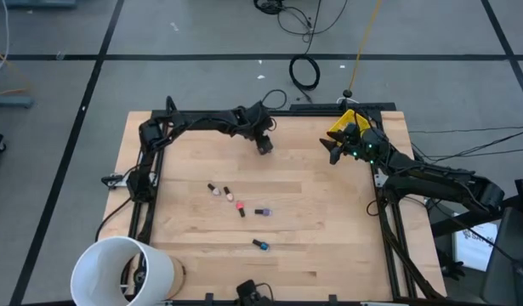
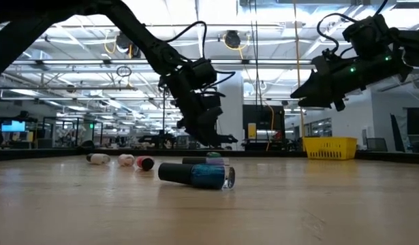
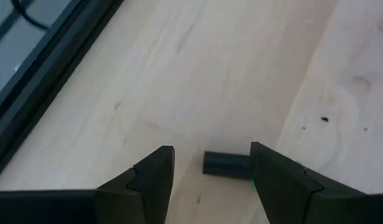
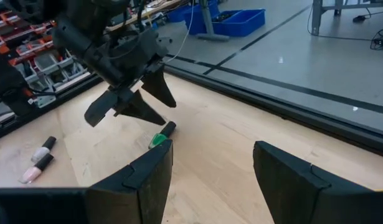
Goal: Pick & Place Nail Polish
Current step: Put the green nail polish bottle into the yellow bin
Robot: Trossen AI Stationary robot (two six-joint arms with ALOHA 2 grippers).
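A green nail polish bottle [image 4: 159,139] with a dark cap [image 3: 226,163] lies on its side on the wood near the table's far edge. My left gripper [image 3: 210,152] hangs open just above it, slanting down, one finger on either side [image 4: 132,109]. The bottle's green body is mostly hidden behind one finger. Several more nail polish bottles lie on their sides mid-table: pale ones [image 1: 213,189], a red one [image 1: 241,208], a purple one [image 1: 261,212] and a teal one [image 2: 195,175]. My right gripper [image 1: 333,151] waits open and raised at the far right, with nothing between its fingers [image 4: 213,149].
A yellow bin [image 1: 346,123] stands at the far right corner behind my right gripper. A large white bucket [image 1: 121,272] stands at the near left corner. A dark frame rail [image 3: 29,93] runs along the table's far edge, close to my left gripper.
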